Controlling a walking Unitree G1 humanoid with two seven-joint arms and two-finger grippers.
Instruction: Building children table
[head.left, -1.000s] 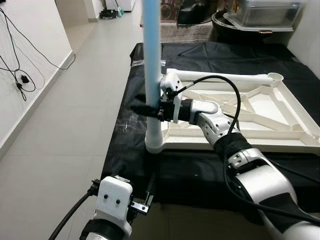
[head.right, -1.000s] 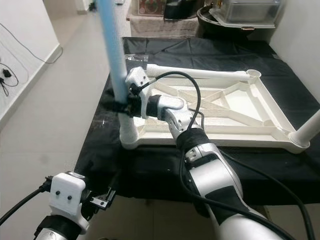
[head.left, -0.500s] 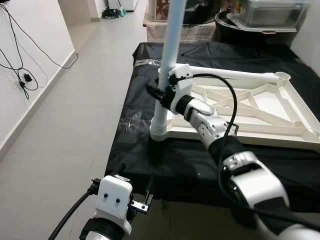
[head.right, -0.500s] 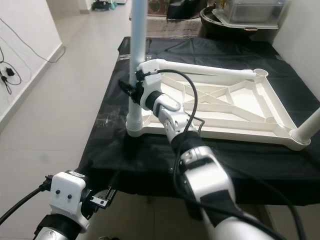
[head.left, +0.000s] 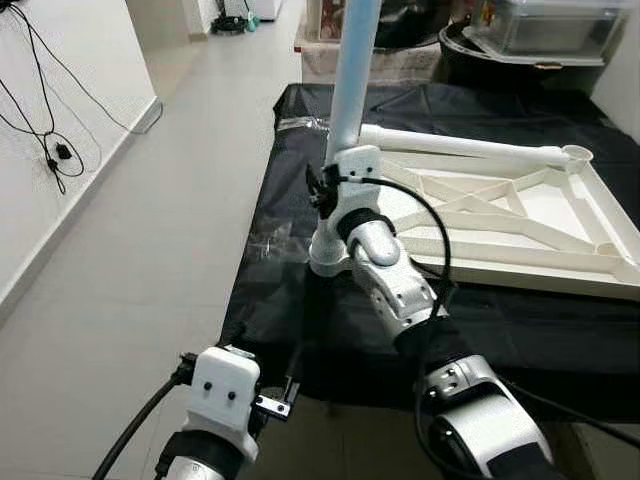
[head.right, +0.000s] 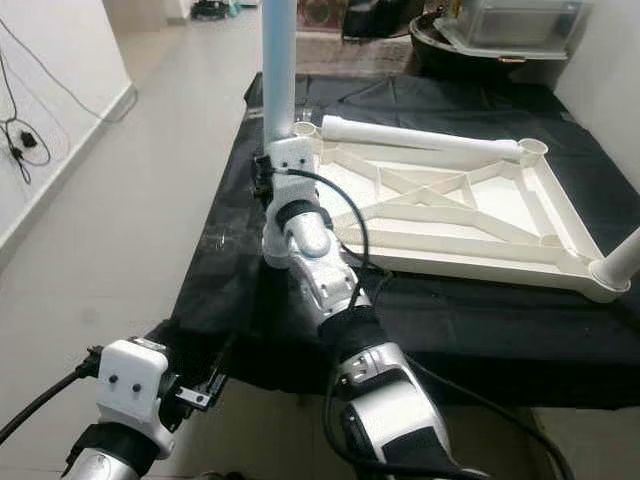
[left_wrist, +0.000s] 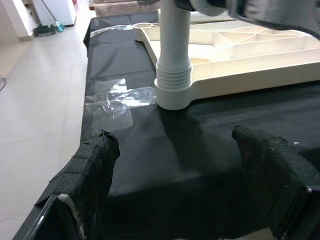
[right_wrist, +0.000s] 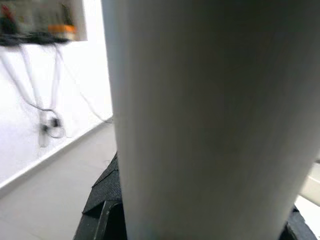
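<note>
Gripping the upright leg (head.left: 352, 75), my right tool (head.left: 322, 188) is clenched around the pale tube just above the corner socket (head.left: 328, 255) of the tabletop (head.left: 520, 215). That white tabletop lies upside down on the desk (head.left: 300, 130), which is draped in black cloth, with its ribs facing up. A second leg (head.left: 455, 147) lies flat along the far edge of the tabletop, and the right eye view catches the end of another white tube (head.right: 622, 262) at the near right corner. From the head I see my right arm reaching forward over the desk's near edge, cable looping beside it.

My left tool (left_wrist: 172, 167) hangs low in front of the desk, released, its two padded fingers (left_wrist: 92, 172) wide apart and holding nothing. Its wrist view shows what the head views cannot: the threaded collar (left_wrist: 173, 74) of the leg sitting in the socket, and a crumpled clear plastic wrap (left_wrist: 117, 100) on the cloth just beside it. The right wrist view gives me little beyond the leg's blurred surface, very close, with white wall and dangling cables (right_wrist: 47, 107) behind.
</note>
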